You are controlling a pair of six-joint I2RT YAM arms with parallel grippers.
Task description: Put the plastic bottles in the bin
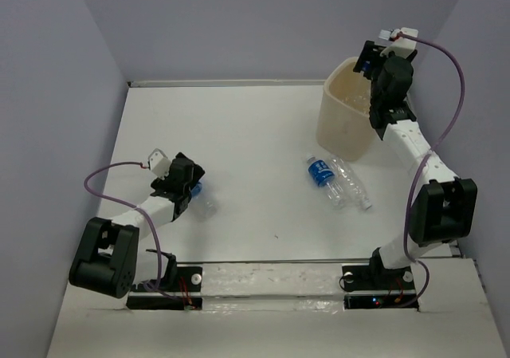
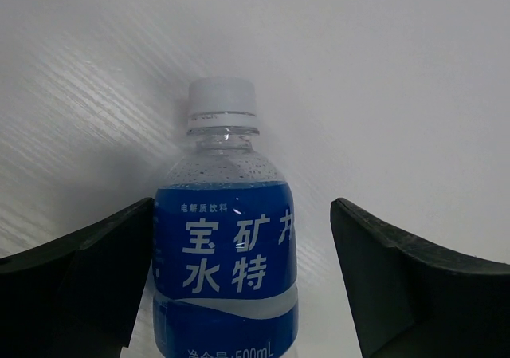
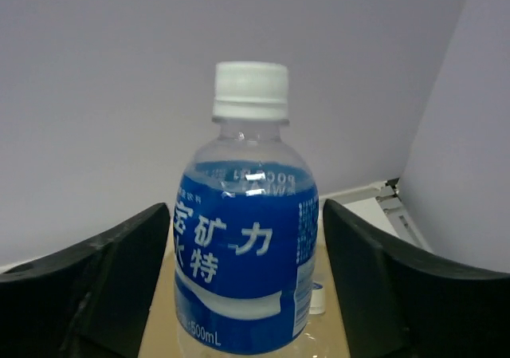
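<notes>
Nearest, the left fingers [image 2: 88, 278] stand wide around a lying bottle [image 2: 227, 246] on the surface [image 2: 398, 95]. One finger touches its blue label and the other stands apart. Mid-surface, a labelled bottle [image 1: 319, 171] and a clear bottle [image 1: 351, 184] lie side by side near the bin [image 1: 343, 127]. Farthest, the right fingers [image 3: 103, 278] open around a raised bottle [image 3: 247, 246], above the bin's opening.

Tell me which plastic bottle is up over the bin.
The bottle in the right claw, up over the bin; three others are down on the table and one is already in the bin.
</notes>
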